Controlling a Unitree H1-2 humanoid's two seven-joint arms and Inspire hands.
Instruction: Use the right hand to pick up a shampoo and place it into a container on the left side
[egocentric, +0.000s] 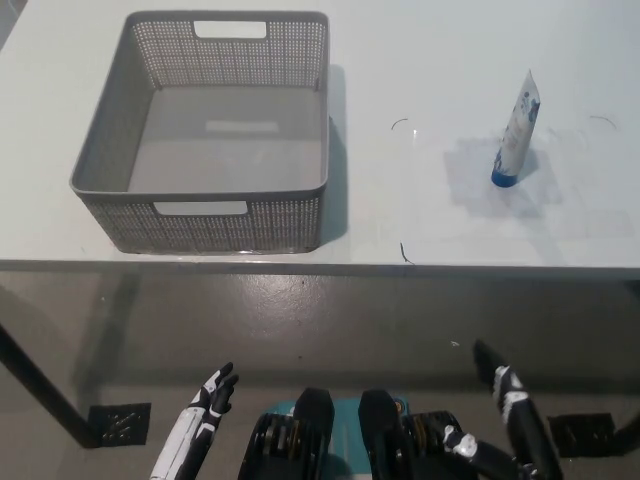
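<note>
the shampoo tube stands upright on its blue cap at the right of the white table, well apart from the grey basket, which sits empty at the left. nothing has been picked up yet. the right hand hangs low at the near right, below the table's near edge, holding nothing, with its fingers apart as far as the small view shows. the left hand rests at the near left, also below the edge, fingers spread and empty.

the tube looks tall and narrow on a small base, so i judge it tips easily: a finger brushing its upper part on the way in could knock it flat or roll it off toward the far right. the hand must also rise clear of the table's near edge before reaching, or it may strike the rim. carried across, a soft tube gripped too high could swing and catch the basket's right wall instead of dropping inside
</note>
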